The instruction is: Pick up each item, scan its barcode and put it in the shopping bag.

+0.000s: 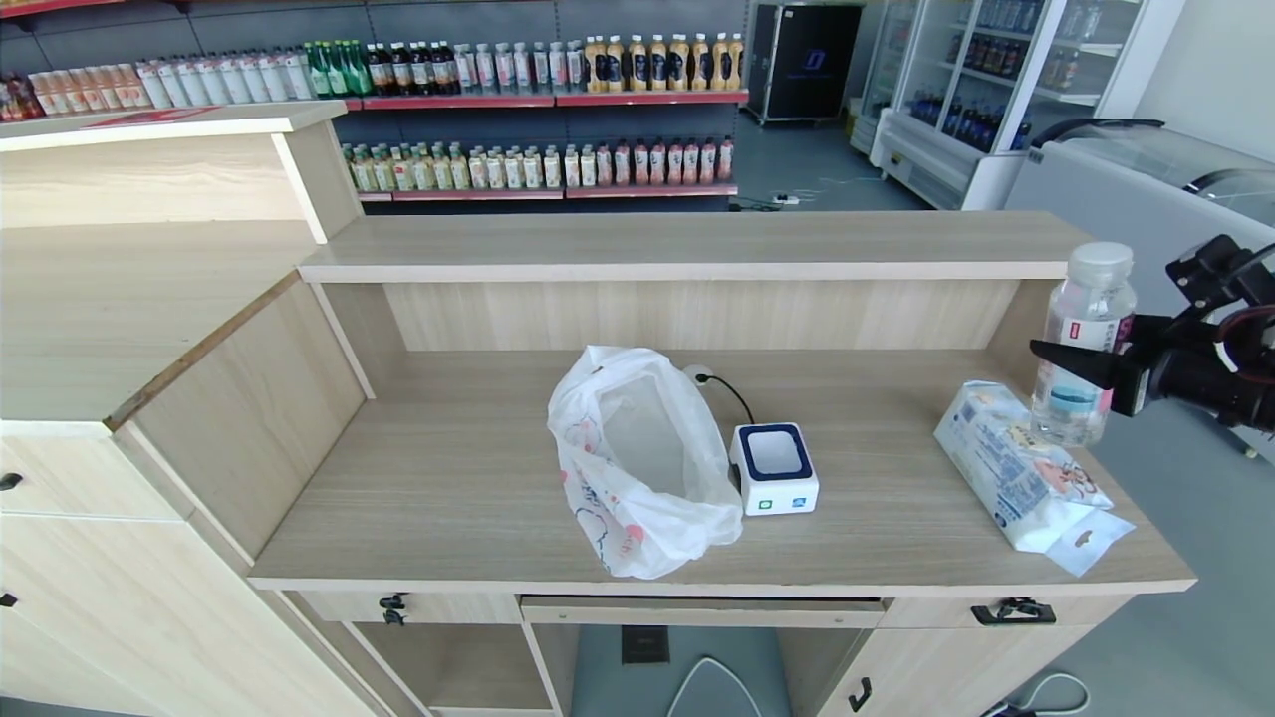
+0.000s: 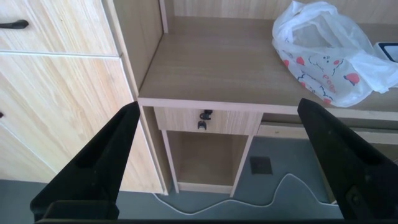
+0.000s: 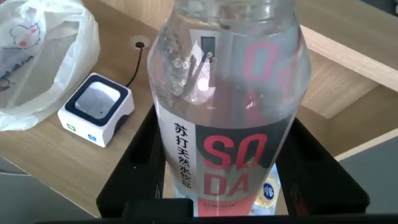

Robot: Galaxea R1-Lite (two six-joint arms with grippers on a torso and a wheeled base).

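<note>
A clear soda water bottle [image 1: 1084, 329] with a white cap and pink-and-white label is held upright well above the counter's far right end, and my right gripper [image 1: 1086, 366] is shut on it at mid-height. In the right wrist view the bottle [image 3: 230, 112] sits between the black fingers [image 3: 134, 168]. A white snack packet [image 1: 1021, 468] lies flat below the bottle. The white shopping bag [image 1: 642, 458] lies open-mouthed at the counter's middle, with the white barcode scanner [image 1: 775, 466] touching its right side. My left gripper [image 2: 217, 109] hangs open and empty, well above counter height, off the counter's front left corner.
The wooden counter [image 1: 478, 478] has a raised back ledge and a taller cabinet on its left. The scanner's black cable [image 1: 732, 393] runs to a round hole in the counter top. Drawers with black handles [image 1: 1011, 610] sit under the front edge. Shelves of bottles stand behind.
</note>
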